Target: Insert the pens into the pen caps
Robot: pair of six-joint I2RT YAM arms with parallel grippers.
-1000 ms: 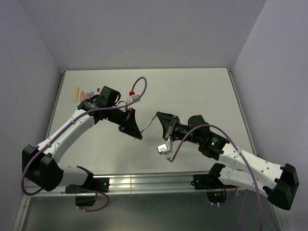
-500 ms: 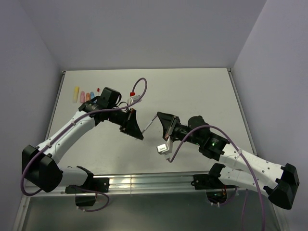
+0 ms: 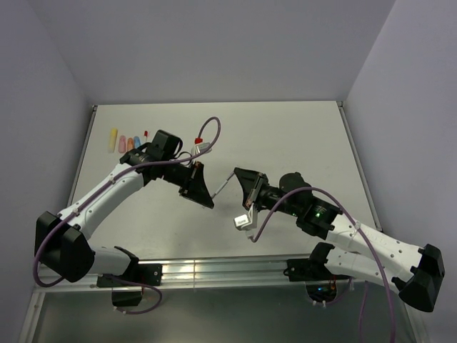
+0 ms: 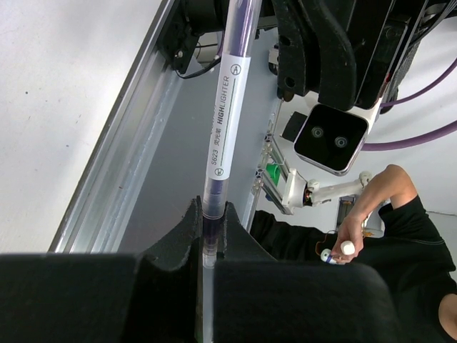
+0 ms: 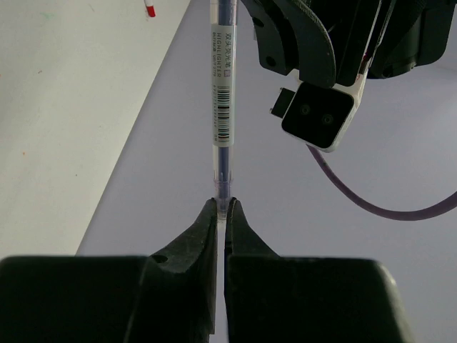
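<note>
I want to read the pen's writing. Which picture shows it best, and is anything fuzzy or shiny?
Left wrist view: the label on the pen is sharp, reading HIGHLIGHTER; the left pincer up close is dark and soft. Right wrist view: the barcode shows, its print too tiny; the right pincer is a dark shape. Top view: writing too small, glare on the metal rail.

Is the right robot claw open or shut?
Shut. In the right wrist view, the right gripper is pinched tight on the tip of the thin highlighter, with hardly any gap showing.
</note>
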